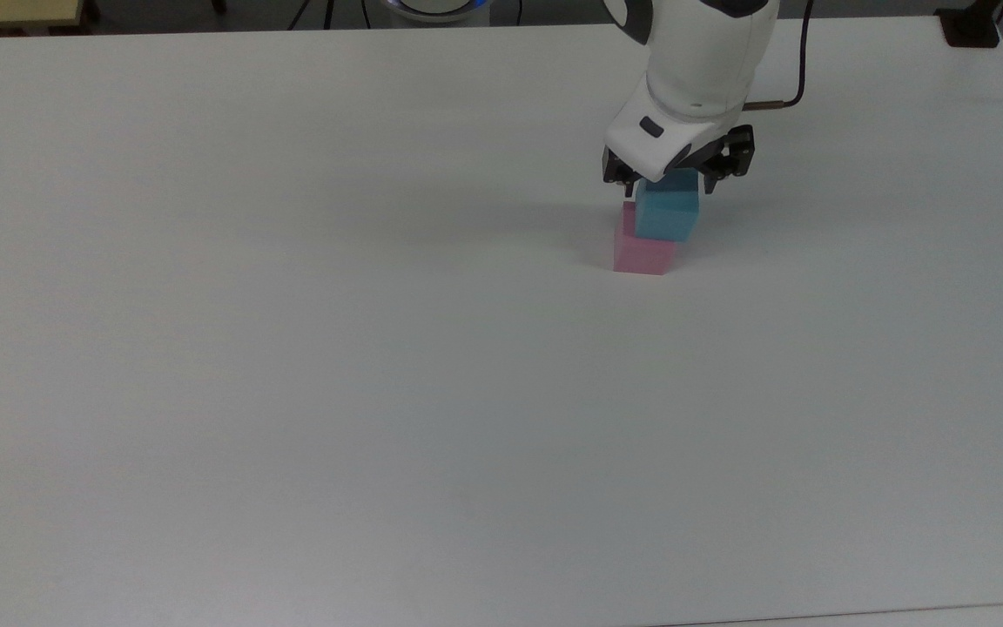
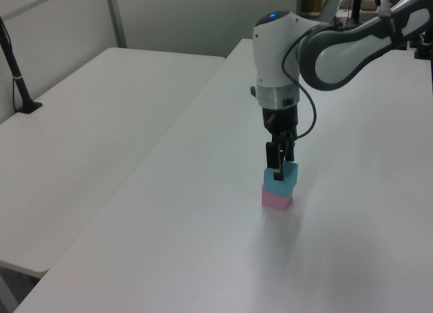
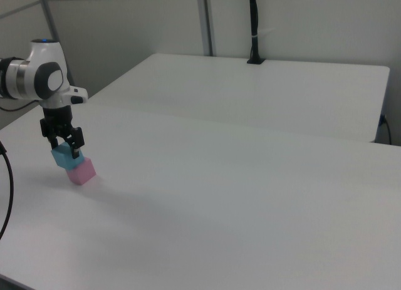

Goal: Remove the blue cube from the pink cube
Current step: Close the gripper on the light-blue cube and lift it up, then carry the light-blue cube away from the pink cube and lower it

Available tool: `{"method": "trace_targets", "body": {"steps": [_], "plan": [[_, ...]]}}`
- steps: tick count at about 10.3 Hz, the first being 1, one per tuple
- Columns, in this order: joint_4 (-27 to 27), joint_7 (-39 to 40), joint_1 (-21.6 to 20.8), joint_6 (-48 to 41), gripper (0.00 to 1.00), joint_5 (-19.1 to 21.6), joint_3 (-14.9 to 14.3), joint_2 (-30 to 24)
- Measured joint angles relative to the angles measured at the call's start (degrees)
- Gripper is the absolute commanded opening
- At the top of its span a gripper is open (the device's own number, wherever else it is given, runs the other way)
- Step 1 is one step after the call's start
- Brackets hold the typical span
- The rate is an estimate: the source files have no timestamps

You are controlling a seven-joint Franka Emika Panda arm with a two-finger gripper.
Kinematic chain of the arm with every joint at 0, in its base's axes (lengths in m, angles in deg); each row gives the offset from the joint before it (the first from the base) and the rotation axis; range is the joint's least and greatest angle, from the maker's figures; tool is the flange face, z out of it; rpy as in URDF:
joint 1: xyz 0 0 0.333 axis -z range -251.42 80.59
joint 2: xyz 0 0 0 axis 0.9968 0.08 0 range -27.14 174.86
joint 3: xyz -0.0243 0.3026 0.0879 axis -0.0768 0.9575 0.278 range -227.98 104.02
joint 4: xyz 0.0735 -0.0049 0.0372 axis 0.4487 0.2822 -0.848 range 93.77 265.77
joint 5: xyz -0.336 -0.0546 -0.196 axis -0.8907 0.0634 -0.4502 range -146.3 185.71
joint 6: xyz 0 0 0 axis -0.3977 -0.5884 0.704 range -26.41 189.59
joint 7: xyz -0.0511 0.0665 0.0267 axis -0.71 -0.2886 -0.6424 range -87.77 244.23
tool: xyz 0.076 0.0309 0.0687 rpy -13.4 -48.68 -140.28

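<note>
White table (image 1: 292, 348). Gripper (image 1: 674, 185) low over stack, jaws spread, straddling blue cube (image 1: 667, 216), nothing held. Blue cube sits atop pink cube (image 1: 636, 254), offset. Step: pre-grasp. Next: close squarely, lift straight.

White table, one pink cube on it

The table (image 1: 292, 348) is plain white and matte. Directly on it sits the pink cube (image 1: 641, 255), toward the top view's upper right, well apart from every edge. A second white table (image 2: 88, 117) stands just beside the first, on the left view's left.
</note>
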Motion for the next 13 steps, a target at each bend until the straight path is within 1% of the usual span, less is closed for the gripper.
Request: {"method": "trace_targets", "body": {"steps": [1,2,3,6,7,8,10,11,12,13], "plan": [[0.5,0.0,-0.1,1.0,0.70,-1.2,0.1,0.6],[0.6,0.0,-0.1,1.4,0.65,-1.6,0.4,0.9],[0.4,0.0,-0.1,1.4,0.64,-1.6,0.6,0.7],[-0.2,0.9,0.9,1.1,0.64,-2.0,0.7,-2.2],[-0.2,2.6,2.6,0.1,0.64,-2.2,0.6,-3.4],[-0.2,5.9,5.4,-0.2,0.64,-2.3,0.5,-4.1],[-0.4,15.2,13.1,-0.2,0.64,-2.6,-0.2,-4.1],[-0.5,20.4,16.4,-0.2,0.64,-2.6,-1.4,-4.1],[-0.5,24.6,18.0,-0.2,0.64,-2.6,-3.3,-4.0],[-0.4,27.0,18.6,-0.2,0.64,-2.6,-4.4,-3.3]]}}
